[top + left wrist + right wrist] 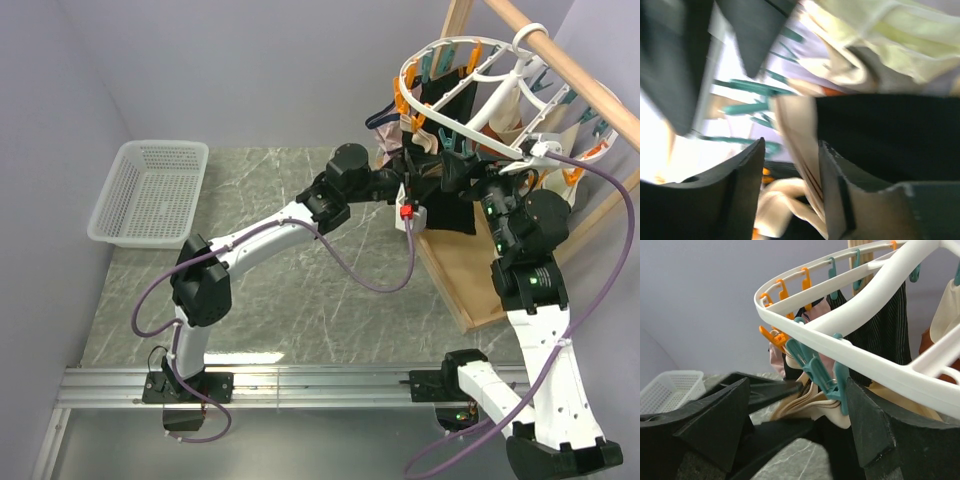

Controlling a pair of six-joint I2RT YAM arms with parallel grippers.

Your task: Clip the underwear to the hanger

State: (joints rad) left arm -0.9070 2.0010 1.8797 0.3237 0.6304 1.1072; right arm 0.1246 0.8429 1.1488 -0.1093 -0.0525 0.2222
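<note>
The hanger (470, 85), a round white rack with orange and teal clips, hangs from a rod at the back right. The underwear (445, 200), black with a tan waistband, hangs below its near rim. In the right wrist view a teal clip (815, 372) bites the tan waistband (805, 407) under the white rim (850, 347). My right gripper (797, 385) is wide open, its right finger beside that clip. My left gripper (791, 145) is open with the waistband (797, 135) running between its fingers, lying against the right finger (840, 190). Black fabric (890, 135) fills the right side.
A white mesh basket (150, 190) stands at the back left. A wooden rod (560, 55) and wooden frame base (465, 275) carry the rack. Cream garments (500, 105) and a dark striped garment (885, 325) hang from other clips. Marble tabletop (300, 290) lies below.
</note>
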